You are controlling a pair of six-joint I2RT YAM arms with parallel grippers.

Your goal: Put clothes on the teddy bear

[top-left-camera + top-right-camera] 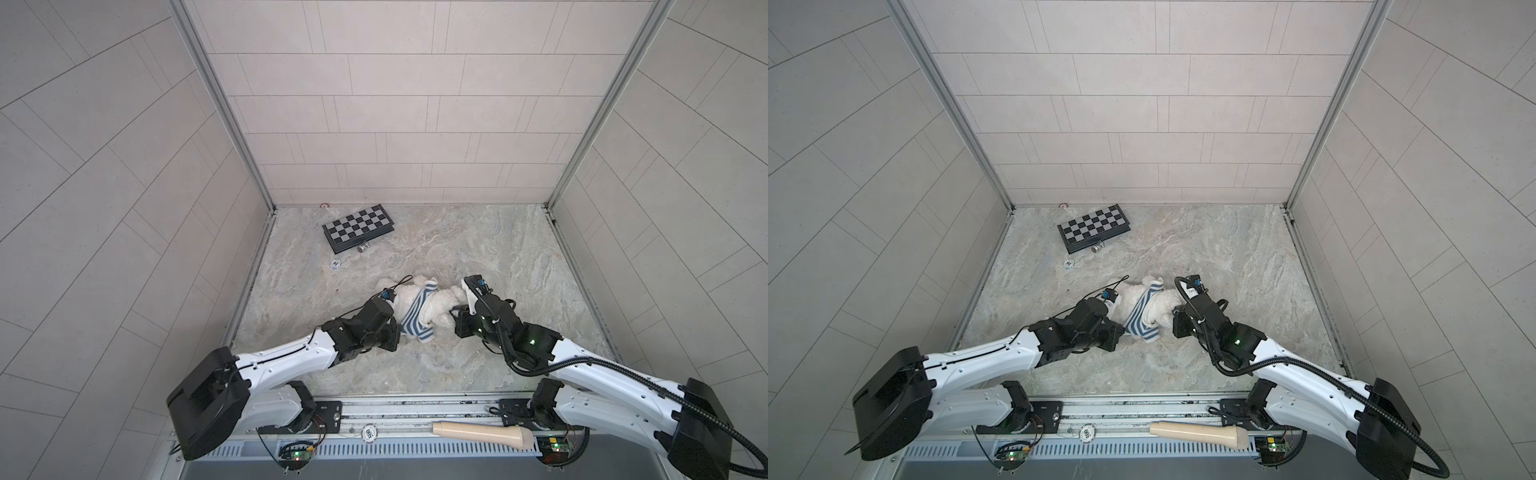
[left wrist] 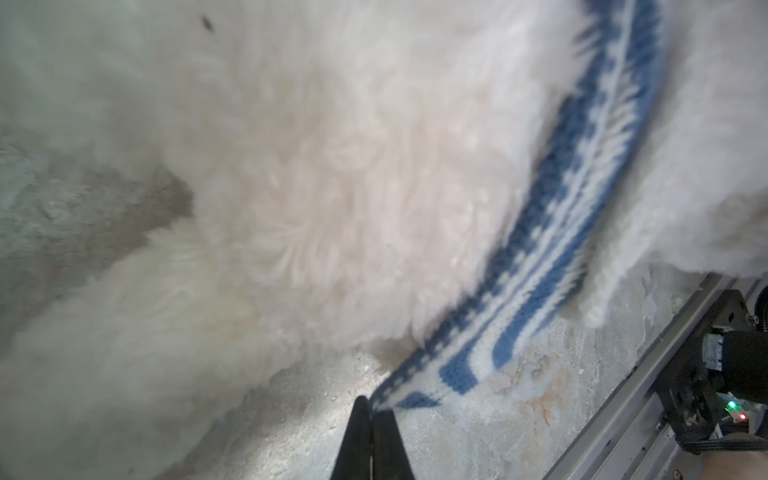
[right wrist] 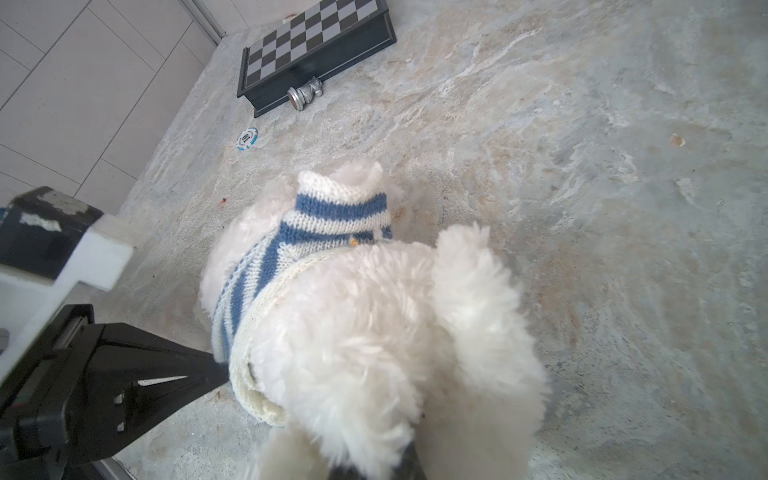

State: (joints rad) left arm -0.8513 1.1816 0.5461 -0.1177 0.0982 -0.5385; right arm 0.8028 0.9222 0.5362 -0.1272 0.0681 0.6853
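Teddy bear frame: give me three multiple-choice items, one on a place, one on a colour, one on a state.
1. The chess piece lies where, relative to the chessboard? A) on it B) on the table beside it C) inside it
2. The shirt's stripes are: A) blue and white B) red and white C) green and yellow
3. The left end effector is: A) open B) shut on the chess piece C) shut on the shirt's edge
1 B, it lies tipped beside the board. 2 A, blue-and-white knit wraps the teddy bear. 3 C, its fingers pinch the striped hem.
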